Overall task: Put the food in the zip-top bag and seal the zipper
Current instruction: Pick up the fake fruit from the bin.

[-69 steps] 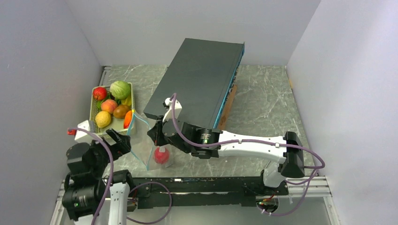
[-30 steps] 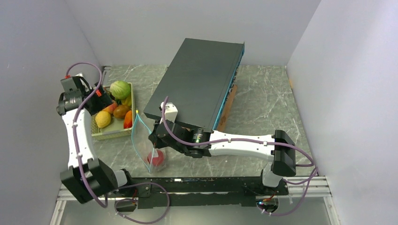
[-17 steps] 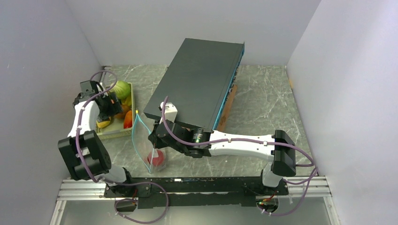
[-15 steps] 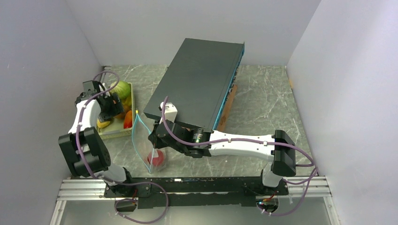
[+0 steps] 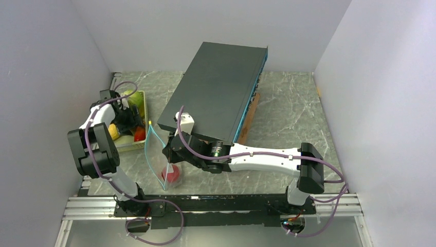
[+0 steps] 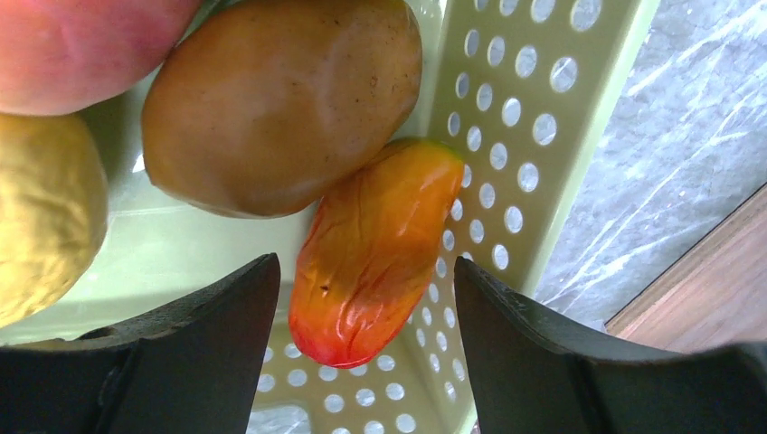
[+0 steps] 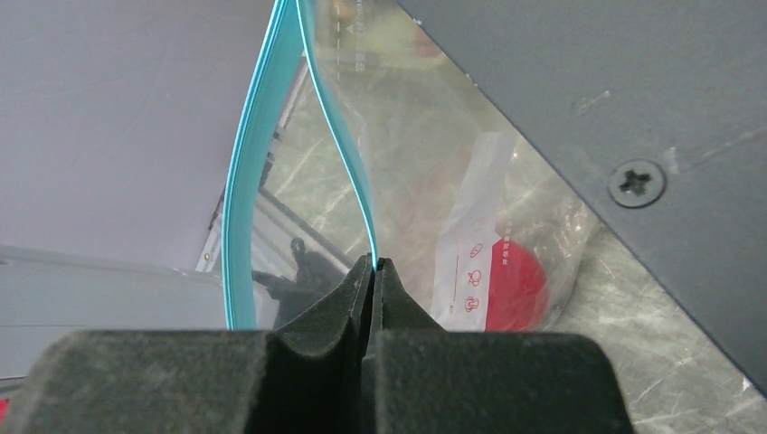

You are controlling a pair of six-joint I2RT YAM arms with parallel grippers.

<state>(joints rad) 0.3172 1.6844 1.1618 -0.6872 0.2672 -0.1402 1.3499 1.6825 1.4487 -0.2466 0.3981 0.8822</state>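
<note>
Left gripper (image 6: pixel 364 282), jaws apart, straddles the orange piece (image 6: pixel 384 240); basket wall (image 6: pixel 534 136) at 3 o'clock may obstruct one jaw. Right gripper (image 7: pixel 374 271) clamps the zip-top bag (image 7: pixel 425 154) rim.

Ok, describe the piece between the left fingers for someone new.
At the left of the table sits a pale green basket. Against its holed wall lies a long orange-red piece; its neighbours, a brown one and a yellow one, are round.
</note>
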